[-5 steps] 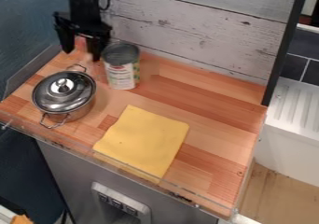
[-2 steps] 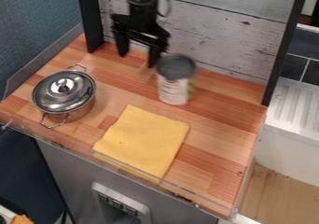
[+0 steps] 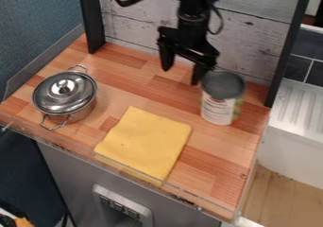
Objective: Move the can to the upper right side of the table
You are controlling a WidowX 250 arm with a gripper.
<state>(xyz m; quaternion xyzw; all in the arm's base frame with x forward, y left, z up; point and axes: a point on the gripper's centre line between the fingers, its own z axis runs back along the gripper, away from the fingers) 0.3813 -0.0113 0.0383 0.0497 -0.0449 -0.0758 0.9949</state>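
The black gripper (image 3: 183, 72) hangs at the back of the table, right of the middle, its two fingers spread with nothing between them. Just right of its right-hand finger stands the can (image 3: 220, 98), upright, with a grey top and a white and green label. That finger's tip is against or very close to the can's upper left edge; I cannot tell whether they touch. The can is on the right part of the wooden table (image 3: 217, 155), near its right edge.
A lidded metal pot (image 3: 65, 97) stands at the left. A yellow cloth (image 3: 145, 143) lies in the front middle. Behind the table is a whitewashed plank wall (image 3: 252, 41), with a black post (image 3: 290, 46) at the back right corner.
The can has travelled from the back left beside the pot across to the right and somewhat forward. The gripper has moved rightward along with it, staying on the can's left, fingers apart.
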